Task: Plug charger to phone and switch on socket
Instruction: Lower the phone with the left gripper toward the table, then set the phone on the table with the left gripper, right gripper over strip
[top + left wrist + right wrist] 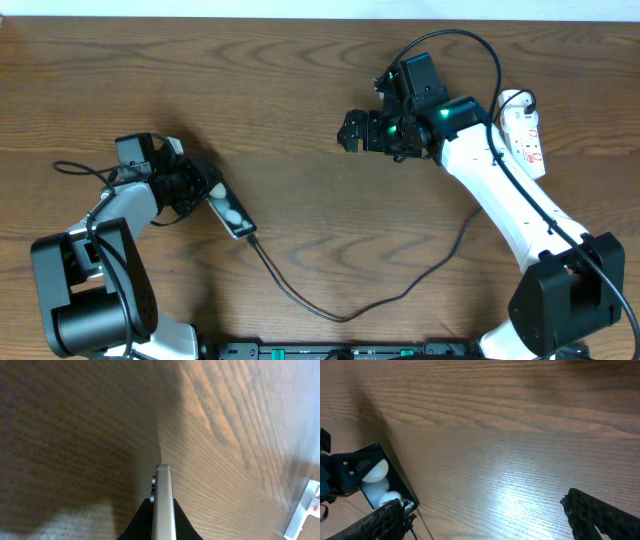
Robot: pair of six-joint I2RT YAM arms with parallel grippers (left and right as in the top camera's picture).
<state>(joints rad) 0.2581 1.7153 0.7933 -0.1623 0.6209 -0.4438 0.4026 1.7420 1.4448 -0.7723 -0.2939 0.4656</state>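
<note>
The left arm's fingers (137,527) pinch one end of the small, glossy black rectangular phone (234,215), left of centre in the overhead frame, its face showing round white reflections. The long, thin black charger cable (340,316) meets the phone's lower end, dips toward the bottom edge and climbs to the white elongated power strip (524,130) at upper right. I cannot tell whether the plug tip is fully seated.

The right arm's fingers (600,515) are spread wide and empty, over bare brown wooden tabletop (200,80) between phone and strip.

If the plug is home, only the switch remains — too small to pick out here. It would go best with the right fingers brought together, one tip pressing squarely, and the left grip steady so the cable isn't tugged.

No container is in view.
</note>
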